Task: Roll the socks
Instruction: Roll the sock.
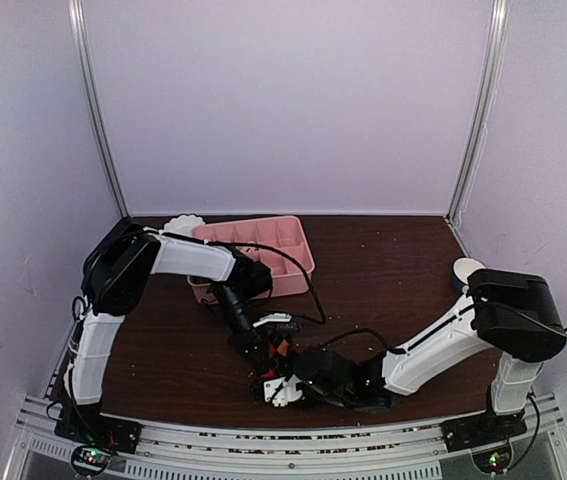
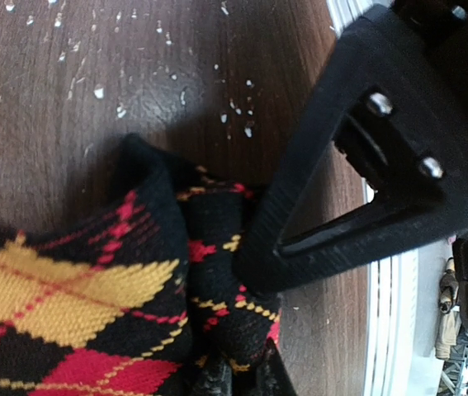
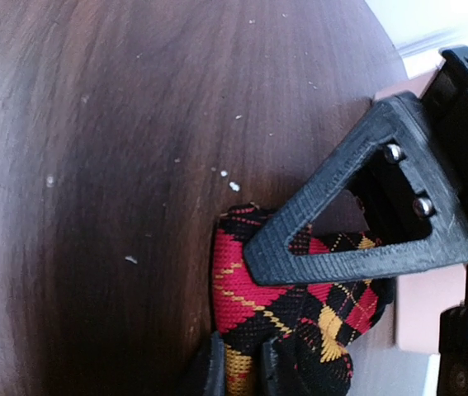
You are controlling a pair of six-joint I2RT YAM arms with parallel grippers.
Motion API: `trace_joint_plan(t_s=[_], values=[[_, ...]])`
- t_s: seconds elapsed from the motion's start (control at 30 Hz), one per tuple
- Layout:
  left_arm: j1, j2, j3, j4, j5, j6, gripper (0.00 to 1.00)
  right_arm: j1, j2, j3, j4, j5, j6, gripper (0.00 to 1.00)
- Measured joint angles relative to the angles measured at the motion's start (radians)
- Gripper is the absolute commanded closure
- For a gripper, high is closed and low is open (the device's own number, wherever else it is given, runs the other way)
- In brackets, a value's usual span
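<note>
Dark wood counter (image 1: 383,270), crumb-flecked, lilac walls (image 1: 283,100) around; near the pink tray (image 1: 298,275), my left jaws and right jaws pinch 1 argyle sock (image 2: 68,305).

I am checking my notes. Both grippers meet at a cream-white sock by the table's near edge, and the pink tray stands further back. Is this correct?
The colour is wrong: the sock is black with red and yellow argyle diamonds, as both wrist views show. The left gripper and right gripper meet at it by the near edge of the table, the pink tray further back.
</note>
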Motion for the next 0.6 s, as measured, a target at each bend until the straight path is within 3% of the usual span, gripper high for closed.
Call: trace_joint_plan(t_s=[0.07, 0.27, 0.53, 0.6], values=[[0.0, 0.001, 0.002, -0.003, 0.0, 0.003, 0.93, -0.009, 0.001, 0.002, -0.008, -0.014, 0.01, 1.0], [0.003, -0.011, -0.011, 0.004, -0.003, 0.027, 0.86, -0.034, -0.018, 0.039, -0.11, -0.098, 0.12, 1.0], [0.037, -0.155, -0.106, 0.04, -0.053, 0.065, 0.63, -0.051, -0.034, 0.099, -0.238, -0.247, 0.347, 1.0], [0.048, -0.198, -0.139, 0.06, -0.064, 0.067, 0.53, -0.052, -0.033, 0.127, -0.284, -0.287, 0.411, 1.0]])
